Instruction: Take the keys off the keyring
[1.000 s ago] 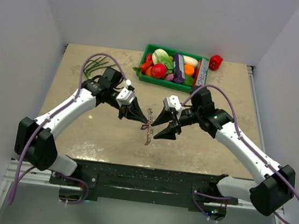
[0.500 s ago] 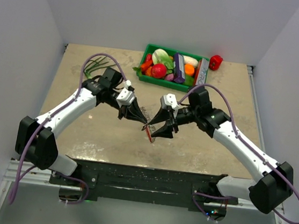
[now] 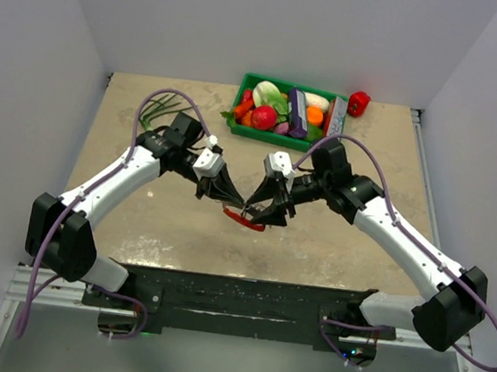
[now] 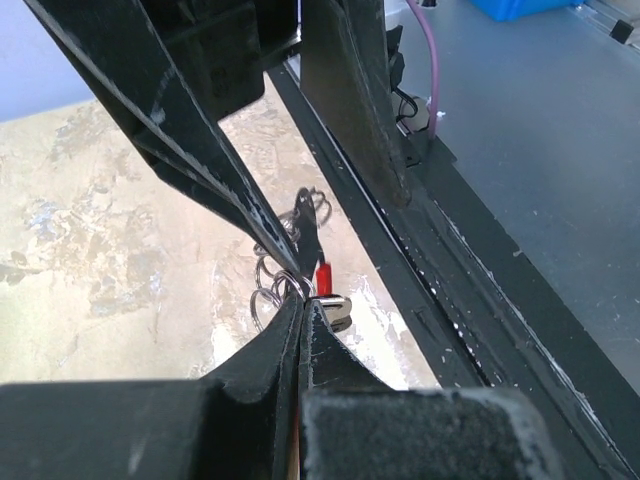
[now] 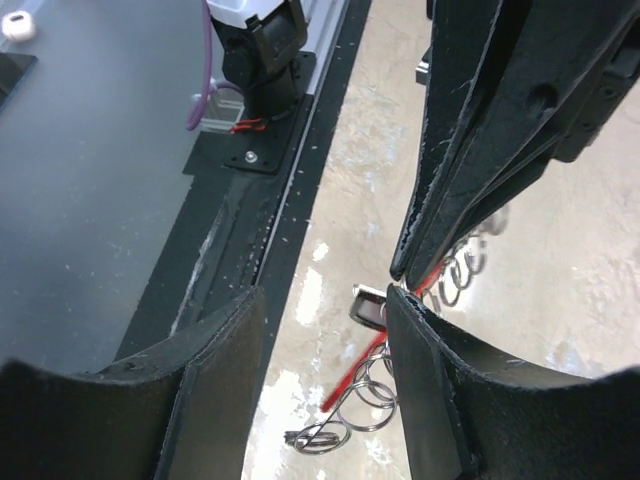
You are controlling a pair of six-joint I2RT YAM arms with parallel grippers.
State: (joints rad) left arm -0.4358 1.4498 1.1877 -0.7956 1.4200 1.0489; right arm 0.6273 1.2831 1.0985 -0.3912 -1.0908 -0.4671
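The keyring (image 4: 263, 293) hangs in the air well above the table (image 3: 137, 218), near the front and in the middle, right where the 2 arms meet. The left gripper (image 4: 303, 303) has its 2 fingers pressed tight together, and they pinch the keyring at their tips. The bunch hangs down from there.

A red tag (image 3: 243, 221) curves out under the 2 grippers. The keys (image 5: 367, 304) are on the bunch too. 1 small key sits just beside the tips of the left gripper, and another hangs lower down by some wire loops. The keys are very small, so I cannot tell how many there are.

The right gripper (image 5: 322, 300) has its 2 fingers spread apart, and they do not squeeze anything. They point at the bunch from the other side. 1 finger comes down very close to the loops, but I cannot tell if it touches them.

At the back of the table is a green tray (image 3: 272, 137) full of toy food. A little red toy (image 3: 358, 102) sits just beside it on the right. Some thin green stalks (image 3: 160, 113) lie at the back on the left.
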